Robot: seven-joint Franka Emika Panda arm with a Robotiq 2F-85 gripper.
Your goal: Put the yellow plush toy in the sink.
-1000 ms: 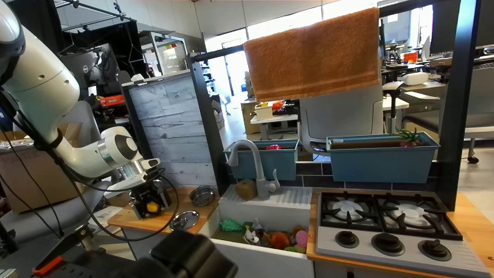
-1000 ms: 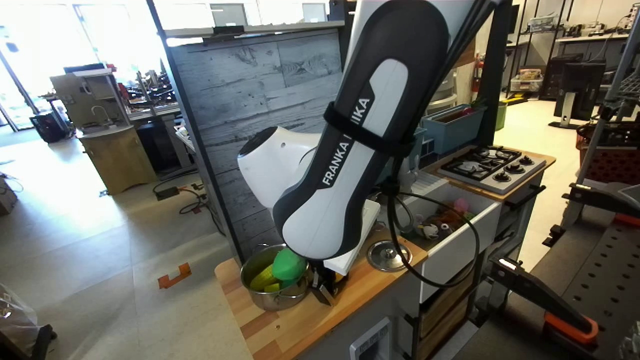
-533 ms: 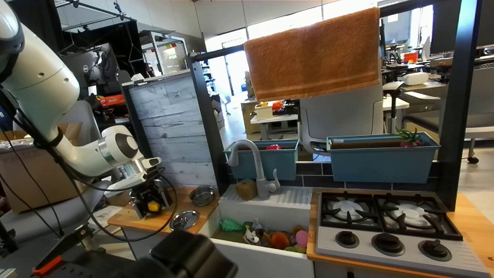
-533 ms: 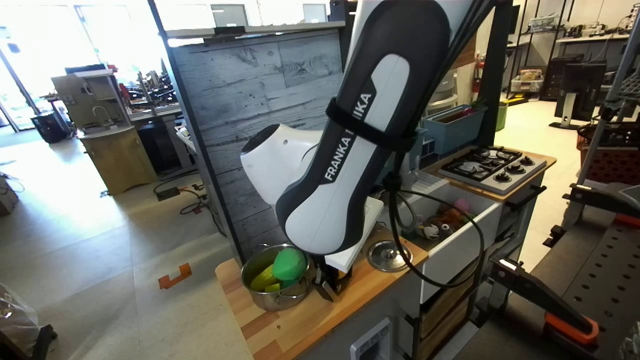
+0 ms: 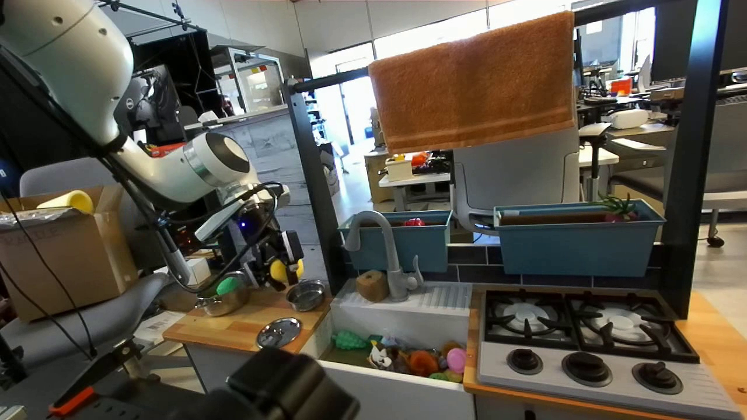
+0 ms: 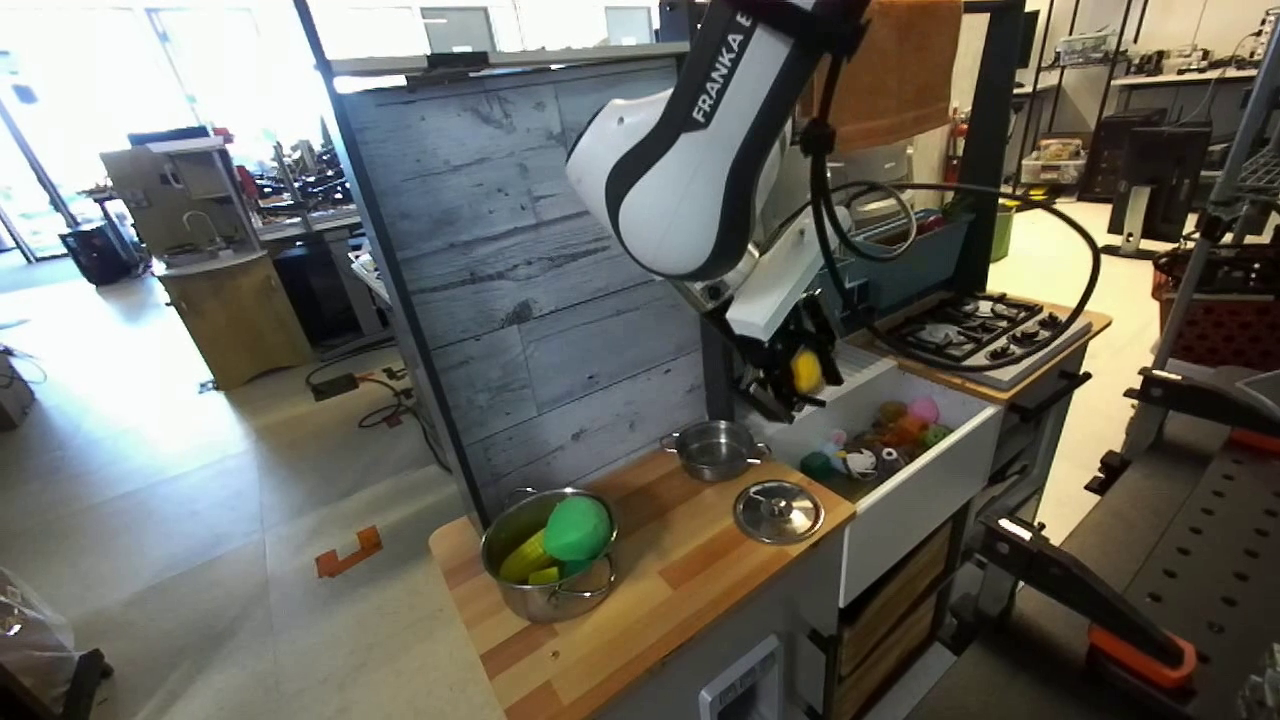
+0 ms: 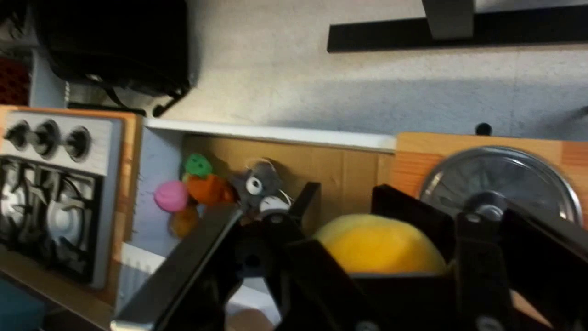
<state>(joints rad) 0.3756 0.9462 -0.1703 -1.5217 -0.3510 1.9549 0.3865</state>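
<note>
The yellow plush toy shows rounded and bright between the fingers in the wrist view (image 7: 379, 243), and as a yellow patch in both exterior views (image 5: 278, 270) (image 6: 806, 371). My gripper (image 7: 347, 197) is opening around it in the air. The gripper (image 5: 283, 280) is above the small metal pan, left of the sink in that exterior view. The white sink (image 5: 402, 388) has a brown bottom and holds several plush toys, among them a grey one (image 7: 262, 181), an orange one (image 7: 209, 189) and a pink one (image 7: 171, 195). The fingers hide the toy's lower part.
A grey faucet (image 5: 390, 256) stands at the sink's back edge beside a brown block (image 5: 372, 286). A small metal pan (image 6: 716, 450), a lid (image 6: 779, 512) and a pot (image 6: 560, 600) stand on the wooden counter. A stove (image 5: 583, 332) is on the sink's far side.
The arm has barely moved at first, then has lifted the yellow plush toy off the counter and carried it toward the sink. The pot and small pan show more fully.
</note>
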